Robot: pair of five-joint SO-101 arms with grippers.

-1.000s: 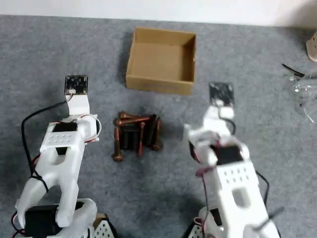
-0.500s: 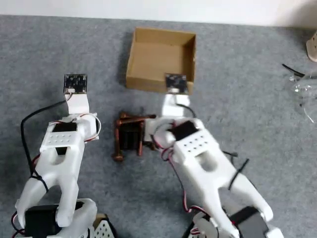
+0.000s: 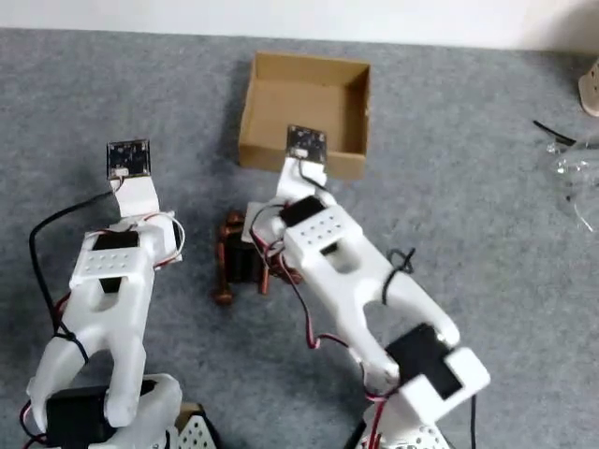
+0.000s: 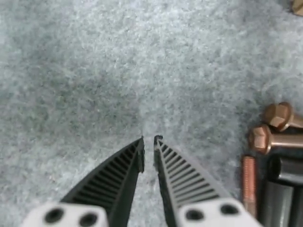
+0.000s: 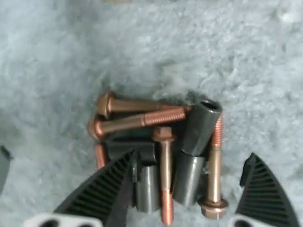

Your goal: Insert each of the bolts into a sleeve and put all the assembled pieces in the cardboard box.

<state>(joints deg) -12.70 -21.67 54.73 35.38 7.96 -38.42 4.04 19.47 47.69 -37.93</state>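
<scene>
Hovering right above the heap of bolts (image 5: 142,118) and sleeves (image 5: 201,123), the right gripper (image 5: 189,156) gapes wide, holding nothing.
Beyond the heap sits the cardboard box (image 3: 262,154), close by on the grey carpet (image 3: 487,187); beside the heap, the left gripper (image 4: 149,139) hangs low, its 2 fingers drawn narrow, nothing between them.
</scene>
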